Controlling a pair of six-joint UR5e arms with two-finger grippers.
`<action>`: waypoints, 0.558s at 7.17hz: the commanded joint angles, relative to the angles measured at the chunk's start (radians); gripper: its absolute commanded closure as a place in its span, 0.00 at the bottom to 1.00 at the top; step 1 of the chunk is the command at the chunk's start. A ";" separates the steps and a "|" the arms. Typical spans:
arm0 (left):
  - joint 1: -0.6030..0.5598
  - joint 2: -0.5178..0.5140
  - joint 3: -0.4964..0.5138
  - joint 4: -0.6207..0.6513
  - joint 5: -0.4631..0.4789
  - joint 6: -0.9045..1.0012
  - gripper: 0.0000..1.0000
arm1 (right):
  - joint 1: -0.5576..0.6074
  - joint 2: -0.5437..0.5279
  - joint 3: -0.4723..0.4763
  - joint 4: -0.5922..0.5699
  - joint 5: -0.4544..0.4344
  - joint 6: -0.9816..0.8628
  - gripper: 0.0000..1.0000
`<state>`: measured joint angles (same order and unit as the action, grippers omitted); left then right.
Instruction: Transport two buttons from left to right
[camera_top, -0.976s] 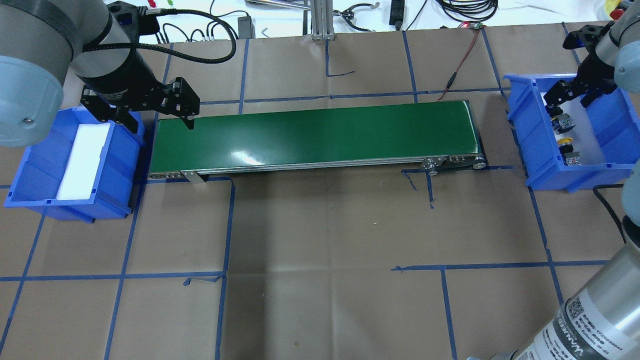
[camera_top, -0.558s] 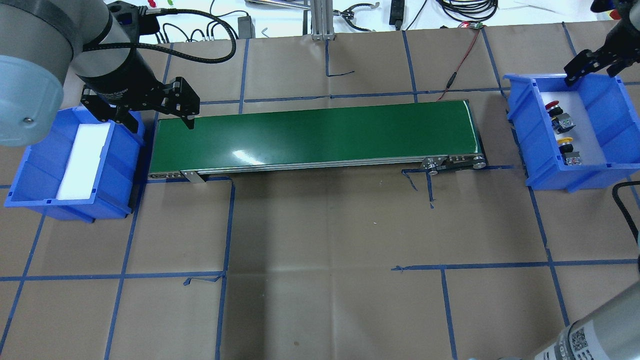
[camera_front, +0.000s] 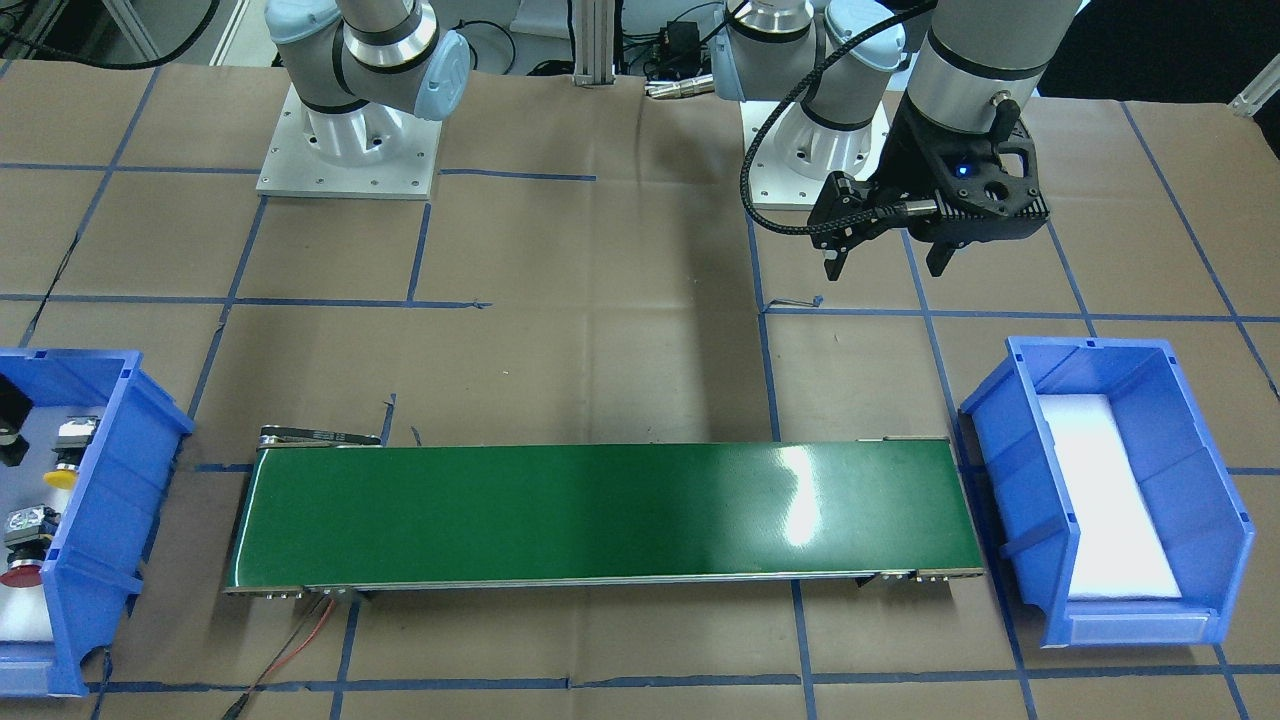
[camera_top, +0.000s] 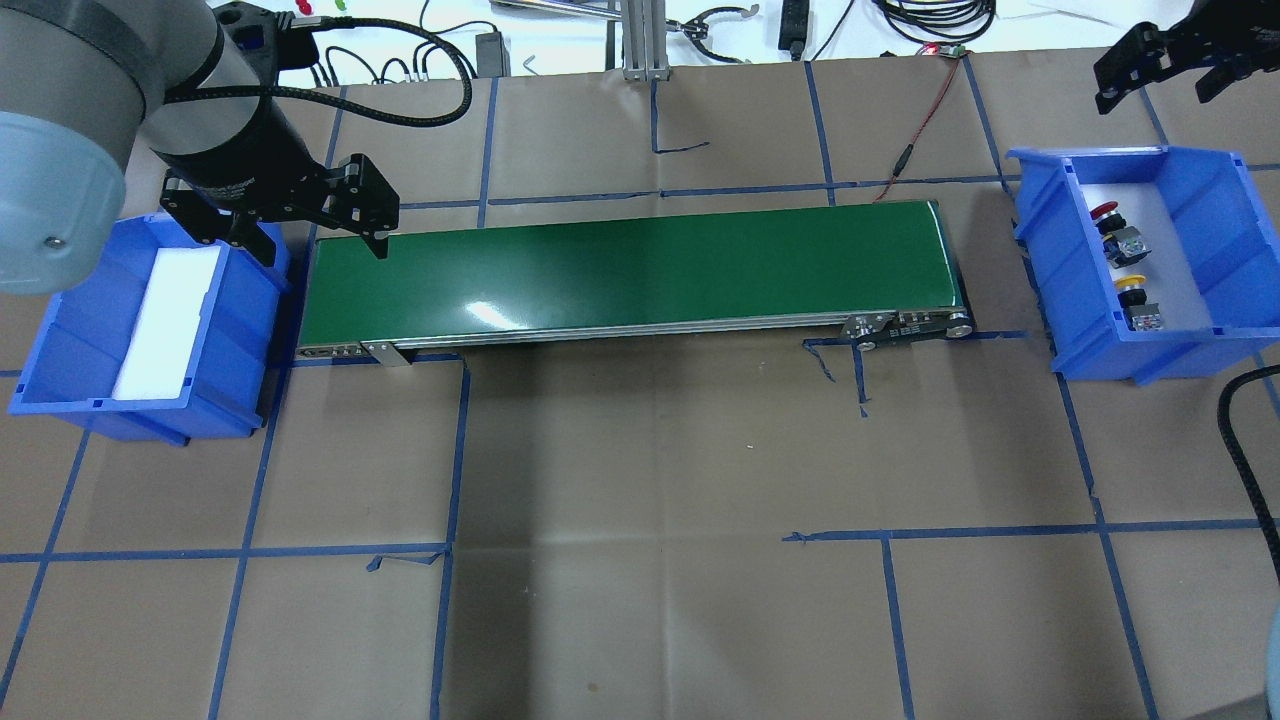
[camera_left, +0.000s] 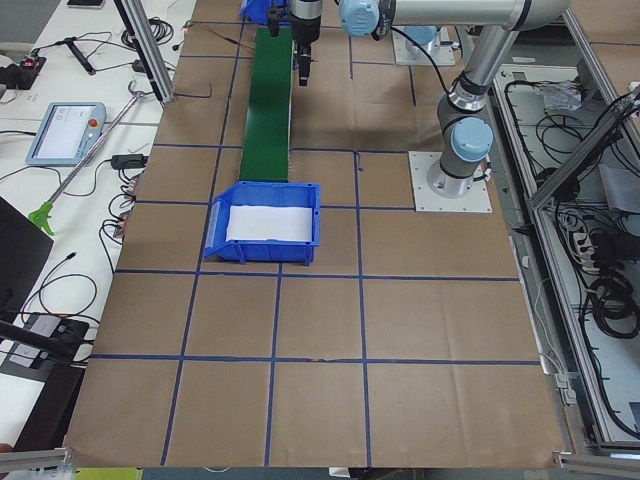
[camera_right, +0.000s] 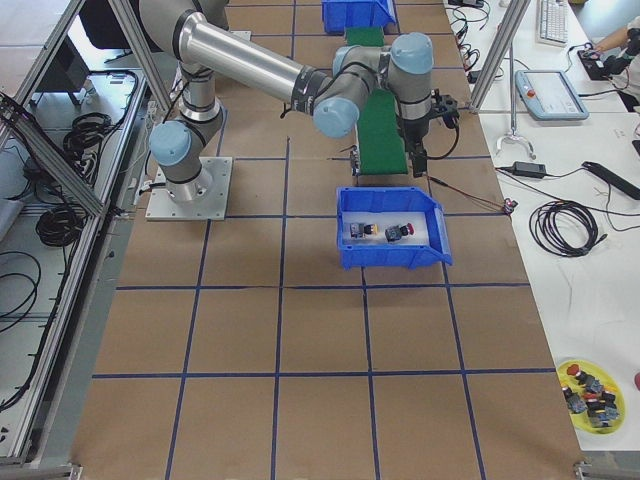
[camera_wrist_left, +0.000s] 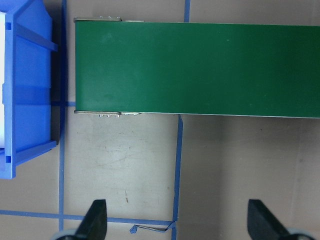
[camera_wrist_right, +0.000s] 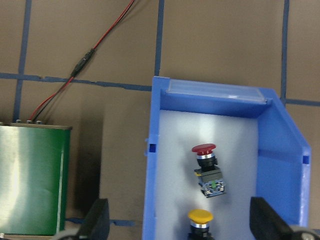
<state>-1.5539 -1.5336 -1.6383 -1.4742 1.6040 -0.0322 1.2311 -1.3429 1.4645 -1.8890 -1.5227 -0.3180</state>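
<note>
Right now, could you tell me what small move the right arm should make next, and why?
Probably raise the right gripper away and stop: the red button and yellow button both lie in the right bin, the left bin shows only its white liner, and the belt is bare.

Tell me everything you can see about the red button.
The red button has a round red mushroom cap, a silvery collar and a black blocky body with a metal end. It lies on its side on the white pad inside the blue bin, cap pointing away from the yellow button, not touching it. Nothing grips it.
</note>
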 joint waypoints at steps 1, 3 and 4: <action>0.000 0.000 0.000 0.000 -0.001 0.000 0.00 | 0.144 -0.077 0.003 0.160 0.001 0.326 0.00; 0.000 0.001 0.000 0.000 -0.001 0.000 0.00 | 0.340 -0.120 0.007 0.147 -0.001 0.347 0.00; 0.000 0.000 0.000 0.000 -0.001 0.000 0.00 | 0.413 -0.124 0.011 0.143 -0.005 0.426 0.00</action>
<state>-1.5539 -1.5335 -1.6383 -1.4742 1.6031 -0.0322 1.5448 -1.4543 1.4706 -1.7422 -1.5243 0.0394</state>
